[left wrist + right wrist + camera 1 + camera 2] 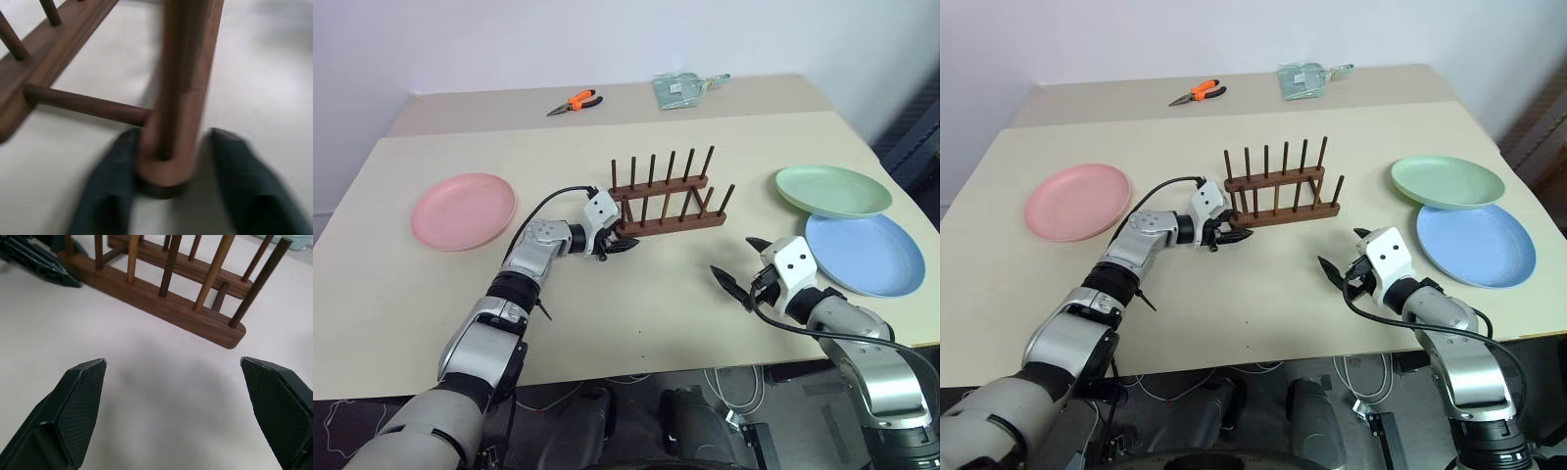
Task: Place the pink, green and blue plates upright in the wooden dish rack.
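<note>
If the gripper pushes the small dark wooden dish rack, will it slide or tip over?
The dark brown wooden dish rack probably slides rather than tips: its two long rails lie flat on the smooth beige table. It looks stiff and likely light, being thin pegs and no plates. The left gripper closes around one rail's end, so it may pivot.

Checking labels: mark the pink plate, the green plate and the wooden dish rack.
pink plate (463,211), left eye view, middle of its face.
green plate (832,189), left eye view, middle of its face.
wooden dish rack (677,221), left eye view, near base rail.
</note>
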Tool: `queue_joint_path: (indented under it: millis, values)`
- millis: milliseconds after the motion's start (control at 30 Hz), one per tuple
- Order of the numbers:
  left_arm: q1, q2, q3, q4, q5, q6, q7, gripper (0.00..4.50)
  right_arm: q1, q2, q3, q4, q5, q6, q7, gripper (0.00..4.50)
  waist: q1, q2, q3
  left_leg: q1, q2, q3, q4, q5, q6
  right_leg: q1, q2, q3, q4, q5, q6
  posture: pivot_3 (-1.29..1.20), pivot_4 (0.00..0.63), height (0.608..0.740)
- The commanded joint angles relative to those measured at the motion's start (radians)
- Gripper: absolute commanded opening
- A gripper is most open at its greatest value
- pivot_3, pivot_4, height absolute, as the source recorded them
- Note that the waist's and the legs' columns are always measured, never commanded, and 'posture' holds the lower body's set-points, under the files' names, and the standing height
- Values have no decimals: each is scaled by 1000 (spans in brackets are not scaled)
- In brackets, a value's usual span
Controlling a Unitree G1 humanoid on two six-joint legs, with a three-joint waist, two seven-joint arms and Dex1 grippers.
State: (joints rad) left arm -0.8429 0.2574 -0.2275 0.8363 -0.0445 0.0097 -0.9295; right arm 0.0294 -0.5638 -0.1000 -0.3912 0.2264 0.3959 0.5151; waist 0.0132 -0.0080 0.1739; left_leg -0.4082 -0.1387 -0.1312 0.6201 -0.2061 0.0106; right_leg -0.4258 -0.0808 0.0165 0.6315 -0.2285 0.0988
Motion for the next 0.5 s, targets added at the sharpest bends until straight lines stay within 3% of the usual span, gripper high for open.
queue_joint_path:
  millis: [33, 333, 500]
  values:
    - [23, 14, -21, 12, 39, -21, -32, 779, -5, -13, -23, -36, -7, -19, 4, 4500, 0, 0, 0, 0, 0, 0, 0, 0, 0, 0, 0, 0, 0, 0, 0, 0, 150, 729]
    - [212, 108, -89, -403, 1, 23, -259, 779, 119, -142, -115, -44, 33, 1, 146, 4500, -1, 1, 0, 0, 0, 0, 1, -1, 2, 0, 0, 0, 0, 0, 0, 0, 150, 729]
    - [268, 132, -92, -518, -13, 106, -264, 779, 196, -178, -169, -52, 48, 3, 189, 4500, 0, 1, 0, 0, 0, 0, 2, -2, 2, 1, 0, 0, 0, -1, 1, 0, 150, 729]
